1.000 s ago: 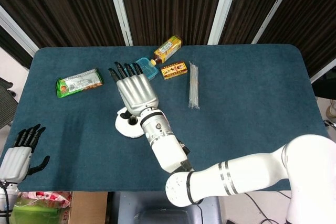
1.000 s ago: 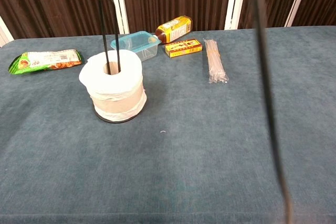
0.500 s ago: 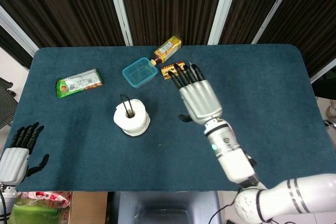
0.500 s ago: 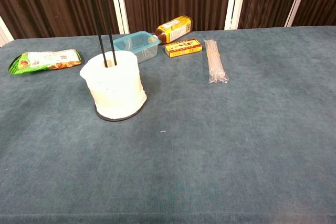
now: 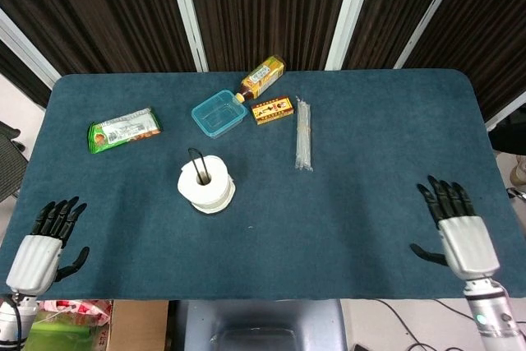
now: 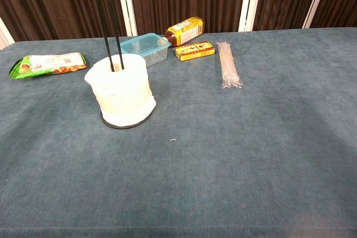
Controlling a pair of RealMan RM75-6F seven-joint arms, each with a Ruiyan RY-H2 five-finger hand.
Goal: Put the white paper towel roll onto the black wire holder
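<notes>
The white paper towel roll [image 5: 205,187] [image 6: 120,95] stands upright on the black wire holder [image 5: 196,158] [image 6: 108,23], whose looped wire rises through the roll's core. The holder's round base shows under the roll in the chest view. My left hand [image 5: 43,242] hovers at the table's near left corner, fingers spread, holding nothing. At the near right edge my right hand [image 5: 457,228] is held flat with fingers apart, also holding nothing. Both hands are far from the roll and appear only in the head view.
Along the far side lie a green snack packet [image 5: 124,130] [image 6: 48,63], a blue lidded container [image 5: 219,113] [image 6: 145,47], a yellow bottle [image 5: 262,76] [image 6: 184,30] on its side, a small orange box [image 5: 272,109] [image 6: 194,51] and a clear pack of straws [image 5: 303,145] [image 6: 228,71].
My right hand has swept from above the roll, across the middle of the table, back to the near right edge. The roll stays on the holder. My left hand shifted slightly.
</notes>
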